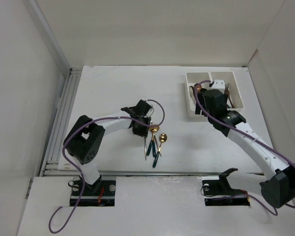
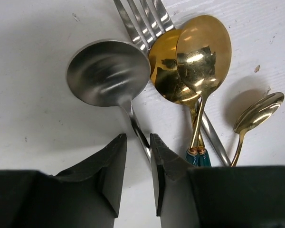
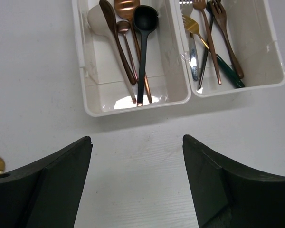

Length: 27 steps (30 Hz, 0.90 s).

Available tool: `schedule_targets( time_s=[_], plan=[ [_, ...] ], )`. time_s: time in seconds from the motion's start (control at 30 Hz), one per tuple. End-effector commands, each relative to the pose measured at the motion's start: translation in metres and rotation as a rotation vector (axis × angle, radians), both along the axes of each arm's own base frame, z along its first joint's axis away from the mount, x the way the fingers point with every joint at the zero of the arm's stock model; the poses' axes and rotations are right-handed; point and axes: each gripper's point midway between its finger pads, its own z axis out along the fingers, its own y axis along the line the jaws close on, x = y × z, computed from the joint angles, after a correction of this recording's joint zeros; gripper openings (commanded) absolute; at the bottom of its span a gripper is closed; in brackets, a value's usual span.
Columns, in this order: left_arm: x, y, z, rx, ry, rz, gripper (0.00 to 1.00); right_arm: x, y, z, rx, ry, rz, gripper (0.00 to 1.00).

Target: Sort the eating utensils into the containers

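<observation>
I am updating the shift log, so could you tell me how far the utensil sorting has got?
Done: spoons and forks lie in separate compartments of the tray. In hand: the left gripper straddles the silver spoon handle, not visibly clamped; the right gripper is open, empty. Left: that spoon, a silver fork and three gold spoons.

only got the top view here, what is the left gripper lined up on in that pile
Observer: The left gripper straddles the silver spoon's handle; whether it is clamped is unclear.
Operator: right gripper carrying anything
Observer: No, the right gripper is wide open and empty, with the tray ahead of it.
Operator: how is the tray sorted
Observer: It holds spoons in one compartment, forks in the other.
</observation>
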Motion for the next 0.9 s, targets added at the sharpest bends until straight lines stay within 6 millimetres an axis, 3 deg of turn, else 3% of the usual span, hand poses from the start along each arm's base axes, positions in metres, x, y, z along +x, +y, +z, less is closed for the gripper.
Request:
schedule_targets(
  time_s=[0.0, 0.07, 0.17, 0.3, 0.4, 0.53, 0.57, 0.67, 0.7, 0.77, 0.8, 0.87],
  plan=[
    [-0.041, 0.041, -0.03, 0.17, 0.153, 0.012, 0.24, 0.004, -0.013, 0.033, 0.0, -0.079, -0.036, 0.82],
    [-0.049, 0.037, -0.036, 0.167, 0.187, -0.014, 0.22, 0.004, -0.013, 0.037, 0.009, -0.097, -0.037, 0.82],
    [-0.047, 0.032, -0.044, 0.16, 0.208, -0.019, 0.0, 0.005, -0.016, 0.037, 0.0, -0.096, -0.042, 0.82],
    [-0.022, 0.032, -0.036, 0.132, 0.167, 0.053, 0.0, 0.011, -0.004, 0.037, -0.017, -0.086, 0.048, 0.82],
    [0.017, 0.043, -0.013, 0.11, 0.084, 0.14, 0.0, 0.017, 0.023, 0.04, -0.019, -0.093, 0.187, 0.82],
    [0.076, 0.045, 0.056, -0.047, -0.065, 0.23, 0.0, 0.026, 0.081, 0.067, 0.025, -0.176, 0.459, 0.83],
    [0.098, 0.036, 0.1, -0.128, -0.166, 0.219, 0.0, 0.022, 0.103, 0.077, 0.073, -0.203, 0.581, 0.83],
    [0.131, 0.02, 0.18, -0.258, -0.392, 0.15, 0.0, 0.023, 0.147, 0.115, 0.13, -0.305, 0.766, 0.87],
    [0.136, 0.015, 0.228, -0.328, -0.505, 0.123, 0.0, 0.017, 0.165, 0.138, 0.166, -0.353, 0.85, 0.87],
    [0.141, 0.002, 0.284, -0.447, -0.669, 0.055, 0.0, 0.016, 0.19, 0.153, 0.199, -0.396, 0.939, 0.91],
    [0.133, 0.001, 0.319, -0.508, -0.752, 0.03, 0.0, 0.008, 0.207, 0.172, 0.227, -0.434, 1.018, 0.91],
    [0.125, -0.004, 0.353, -0.595, -0.841, -0.011, 0.0, 0.005, 0.23, 0.182, 0.263, -0.46, 1.102, 0.91]
  ],
)
